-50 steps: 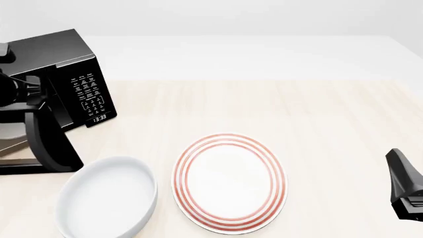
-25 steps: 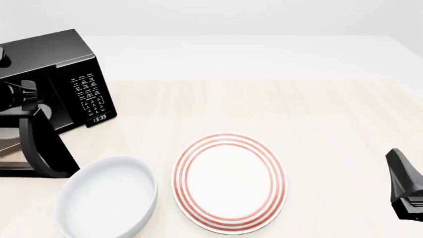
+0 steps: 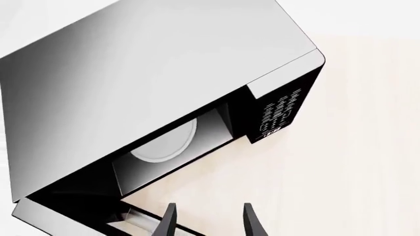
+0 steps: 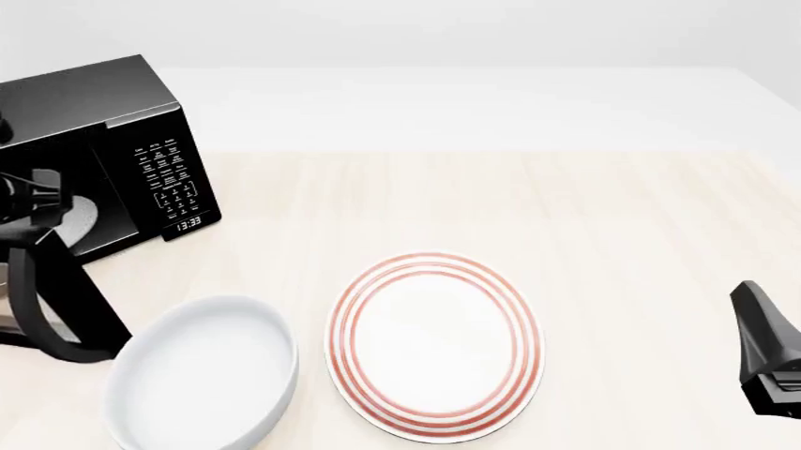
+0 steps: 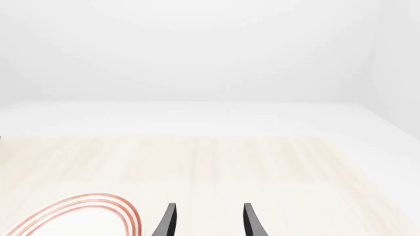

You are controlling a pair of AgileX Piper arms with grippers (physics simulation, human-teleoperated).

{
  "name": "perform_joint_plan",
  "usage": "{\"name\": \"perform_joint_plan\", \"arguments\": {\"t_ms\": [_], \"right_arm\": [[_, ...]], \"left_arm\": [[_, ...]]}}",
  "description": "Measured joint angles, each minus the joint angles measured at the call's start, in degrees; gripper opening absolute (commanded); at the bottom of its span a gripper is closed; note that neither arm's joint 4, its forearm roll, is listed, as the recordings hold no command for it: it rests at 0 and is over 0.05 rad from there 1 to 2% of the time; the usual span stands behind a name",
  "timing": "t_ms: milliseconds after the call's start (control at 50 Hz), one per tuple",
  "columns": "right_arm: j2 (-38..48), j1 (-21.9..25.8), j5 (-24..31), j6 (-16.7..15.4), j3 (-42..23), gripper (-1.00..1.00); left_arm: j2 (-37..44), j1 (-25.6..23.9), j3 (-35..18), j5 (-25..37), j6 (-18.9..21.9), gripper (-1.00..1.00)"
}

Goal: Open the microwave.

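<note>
microwave: its left side runs off the front view's edge.
microwave door: partly cut off at the left.
keypad: the white words are too small to read.
white bowl: its bottom rim is cut off.
left gripper: only two finger tips show.
right gripper: only tips show; the arm is cut off in the front view.
striped plate: only one corner shows in the right wrist view.

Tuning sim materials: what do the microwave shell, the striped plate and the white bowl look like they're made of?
Microwave shell: looks like painted or brushed metal, with a soft grey sheen across its top in the left wrist view.
Striped plate: seemingly glazed ceramic, white with red rim rings, faint gloss.
White bowl: plain white, smooth, ceramic or plastic; the render leaves it open.
</note>
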Motion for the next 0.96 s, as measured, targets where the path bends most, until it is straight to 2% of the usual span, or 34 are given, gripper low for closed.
{"name": "perform_joint_plan", "arguments": {"t_ms": [580, 960], "right_arm": [[0.0, 0.0, 0.0, 0.0, 0.0, 1.0], [-0.01, 0.0, 0.0, 0.0, 0.0, 1.0]], "left_arm": [[-7.02, 0.76, 5.29, 1.67, -3.32, 1.0], [-9.2, 0.65, 6.08, 3.56, -3.44, 1.0]]}}
